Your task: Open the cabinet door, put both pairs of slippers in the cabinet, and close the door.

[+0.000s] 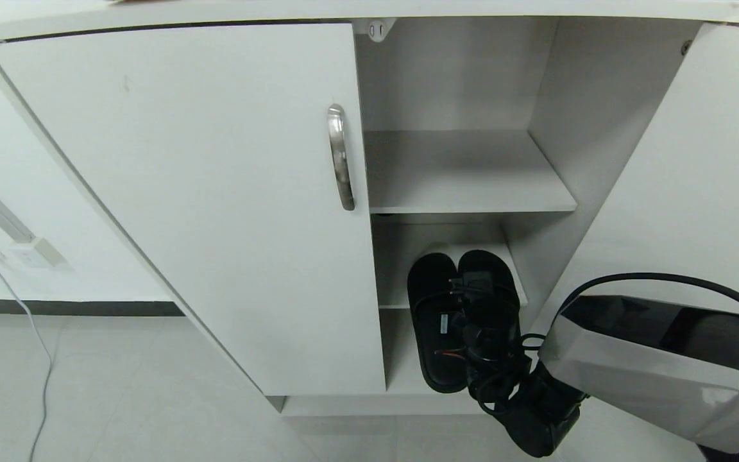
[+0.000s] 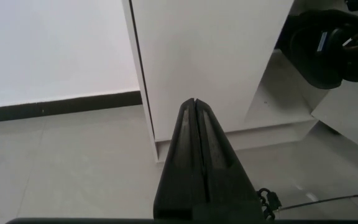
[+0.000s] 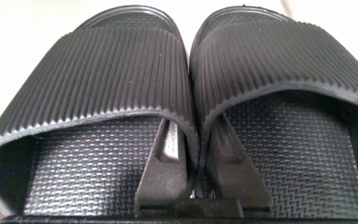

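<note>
Left pincer (image 2: 194, 102) closed; right pincer (image 3: 194, 134) clamps inner edges of the slippers (image 3: 123, 68).

The slippers (image 3: 123, 74) around your right fingers (image 3: 166, 174) are black: fine parallel ridges run across both straps, and the footbeds beside the fingers carry a small woven crosshatch. The fingers themselves are black too. Beyond them, the cabinet (image 1: 183, 192) is plain white, its handle (image 1: 340, 157) silver.

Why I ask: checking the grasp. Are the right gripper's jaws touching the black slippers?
Touching. The right wrist view shows the right gripper with jaws inside the black slippers, pinching their adjoining straps.
</note>
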Tool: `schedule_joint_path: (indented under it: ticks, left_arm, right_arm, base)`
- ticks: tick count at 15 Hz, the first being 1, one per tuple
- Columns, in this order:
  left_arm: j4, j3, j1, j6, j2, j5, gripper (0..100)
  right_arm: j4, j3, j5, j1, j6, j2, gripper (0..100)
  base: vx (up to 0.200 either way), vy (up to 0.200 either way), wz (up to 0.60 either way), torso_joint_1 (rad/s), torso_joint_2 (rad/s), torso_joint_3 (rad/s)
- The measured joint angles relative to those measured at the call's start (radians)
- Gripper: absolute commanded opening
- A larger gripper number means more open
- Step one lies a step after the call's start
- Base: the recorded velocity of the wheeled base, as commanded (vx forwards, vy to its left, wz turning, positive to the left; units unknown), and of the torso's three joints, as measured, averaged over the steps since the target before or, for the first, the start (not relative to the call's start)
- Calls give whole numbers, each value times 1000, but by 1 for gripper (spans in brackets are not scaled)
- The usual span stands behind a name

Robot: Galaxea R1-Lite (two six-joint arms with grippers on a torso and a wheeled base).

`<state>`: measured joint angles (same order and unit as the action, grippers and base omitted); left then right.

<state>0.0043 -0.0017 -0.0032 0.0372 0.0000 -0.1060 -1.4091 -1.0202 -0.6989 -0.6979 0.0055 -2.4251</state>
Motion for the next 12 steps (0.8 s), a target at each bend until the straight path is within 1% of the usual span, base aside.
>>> schedule_joint_path:
  ticks: [2,5,8,12]
  left_arm:
    - [0,0,0,0,0,0,0]
    - [0,0,0,-2,0,0,0]
    - [0,0,0,-5,0,1,0]
    - [0,0,0,-5,0,1,0]
  right_arm:
    - [49,-17,0,5,15,0,0]
    - [203,-115,5,19,61,-1,0]
    - [354,-269,10,38,88,-16,0]
    - [504,-475,33,63,93,-65,0]
  base:
    - [0,0,0,0,0,0]
    - [0,0,0,0,0,0]
    - [0,0,0,0,0,0]
    - [0,0,0,0,0,0]
